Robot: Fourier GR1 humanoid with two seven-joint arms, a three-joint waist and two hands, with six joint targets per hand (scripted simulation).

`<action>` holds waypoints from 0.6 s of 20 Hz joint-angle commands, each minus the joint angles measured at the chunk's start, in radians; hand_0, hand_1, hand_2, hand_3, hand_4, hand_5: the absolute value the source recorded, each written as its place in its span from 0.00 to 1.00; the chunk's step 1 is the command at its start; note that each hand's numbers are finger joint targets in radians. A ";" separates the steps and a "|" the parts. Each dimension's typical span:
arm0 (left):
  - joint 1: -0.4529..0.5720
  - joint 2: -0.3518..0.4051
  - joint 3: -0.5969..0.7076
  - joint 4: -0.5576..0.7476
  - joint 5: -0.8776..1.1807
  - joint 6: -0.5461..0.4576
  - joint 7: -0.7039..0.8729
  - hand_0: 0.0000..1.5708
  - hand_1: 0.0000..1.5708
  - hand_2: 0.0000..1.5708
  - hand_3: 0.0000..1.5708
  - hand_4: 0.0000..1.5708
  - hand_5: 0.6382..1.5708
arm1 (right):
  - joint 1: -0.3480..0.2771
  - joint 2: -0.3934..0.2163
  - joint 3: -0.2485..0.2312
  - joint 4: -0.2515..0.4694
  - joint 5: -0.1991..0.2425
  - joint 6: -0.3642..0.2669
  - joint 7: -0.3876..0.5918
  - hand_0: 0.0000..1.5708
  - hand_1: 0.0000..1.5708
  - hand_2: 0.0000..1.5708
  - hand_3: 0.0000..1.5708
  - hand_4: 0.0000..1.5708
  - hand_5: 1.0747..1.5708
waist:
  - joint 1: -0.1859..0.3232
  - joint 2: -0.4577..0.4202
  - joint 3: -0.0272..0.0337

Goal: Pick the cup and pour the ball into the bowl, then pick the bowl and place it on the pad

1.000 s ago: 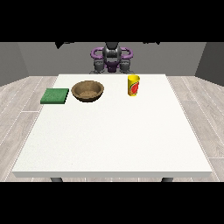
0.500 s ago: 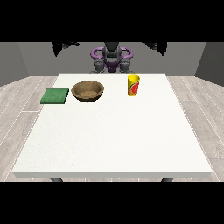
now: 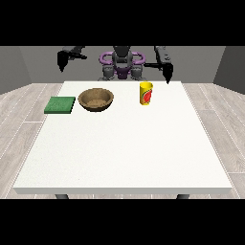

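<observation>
Cup (image 3: 146, 93) (yellow, upright) stands upper centre on the counter (image 3: 124, 153), below the hand at the view's right (image 3: 167, 72); bowl (image 3: 96, 99) and pad (image 3: 60, 105) sit leftward; finger state of either hand: cannot tell.

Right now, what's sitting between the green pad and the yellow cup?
In the front view, the brown bowl sits on the white table between the green pad and the yellow cup.

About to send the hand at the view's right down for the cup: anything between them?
Nothing visible. The hand at the view's right hangs above and behind the cup, with only bare table near it.
</observation>
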 commanded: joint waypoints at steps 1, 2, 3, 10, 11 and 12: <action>-0.037 -0.006 0.002 0.167 -0.036 0.012 -0.128 0.00 0.00 0.00 0.00 0.00 0.95 | -0.020 -0.022 -0.022 0.031 0.008 0.010 -0.011 0.00 0.00 0.00 0.00 0.00 1.00 | -0.011 0.017 -0.0001; -0.065 -0.031 -0.009 0.192 -0.045 0.044 -0.141 0.00 0.00 0.00 0.00 0.00 0.94 | -0.054 -0.033 -0.044 0.054 -0.012 0.010 0.000 0.00 0.00 0.00 0.00 0.00 1.00 | -0.005 0.016 -0.0001; -0.020 -0.067 -0.055 0.183 -0.055 0.097 -0.198 0.00 0.00 0.00 0.00 0.00 0.94 | -0.018 -0.033 -0.037 0.067 -0.005 0.051 -0.084 0.00 0.00 0.00 0.00 0.00 1.00 | -0.031 0.048 0.0000; -0.174 -0.033 0.031 0.432 -0.051 0.091 -0.346 0.00 0.00 0.00 0.00 0.00 0.94 | -0.109 -0.119 -0.115 0.174 -0.081 0.138 -0.089 0.00 0.00 0.00 0.00 0.00 1.00 | -0.032 0.107 -0.0001; -0.174 -0.053 0.016 0.497 -0.078 0.126 -0.371 0.00 0.00 0.00 0.00 0.00 0.94 | -0.074 -0.045 -0.058 0.135 -0.020 0.069 -0.091 0.00 0.00 0.00 0.00 0.00 1.00 | -0.038 0.080 -0.0002; -0.179 -0.038 0.041 0.524 -0.067 0.117 -0.434 0.00 0.00 0.00 0.00 0.00 0.94 | -0.056 -0.020 -0.041 0.132 -0.010 0.081 -0.152 0.00 0.00 0.00 0.00 0.00 1.00 | -0.047 0.109 -0.0003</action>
